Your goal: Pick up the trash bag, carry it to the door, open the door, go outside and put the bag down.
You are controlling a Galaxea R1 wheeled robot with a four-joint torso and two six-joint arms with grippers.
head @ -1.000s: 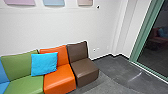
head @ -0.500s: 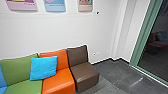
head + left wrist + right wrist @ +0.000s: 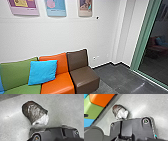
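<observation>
Left gripper and right gripper, first up: spread or pressed together, I cannot tell! Sweeping out beneath both of them goes the grey floor (image 3: 65,109), and down past the right gripper runs the row of coloured seats (image 3: 94,110), orange, green and blue. Now the star turn, the trash bag (image 3: 34,110), lying on that floor below both grippers, just beside the row! Dark, thin film, wrinkled and glossy all over (a slippery customer, I'd bet), so it looks light and soft, ready to sag and swing once lifted, and a sharp edge could tear it. Where to grab? I'd back the pale, crumpled end (image 3: 43,120), a good deep bunch of it, though whether there's a knot in there I cannot tell. Ahead of the grippers, up on the wall, hang colourful prints (image 3: 56,13). And smallest of all, the writing: thin lines of lettering under the artwork, too small to read, and no brand I can make out on the bag!
</observation>
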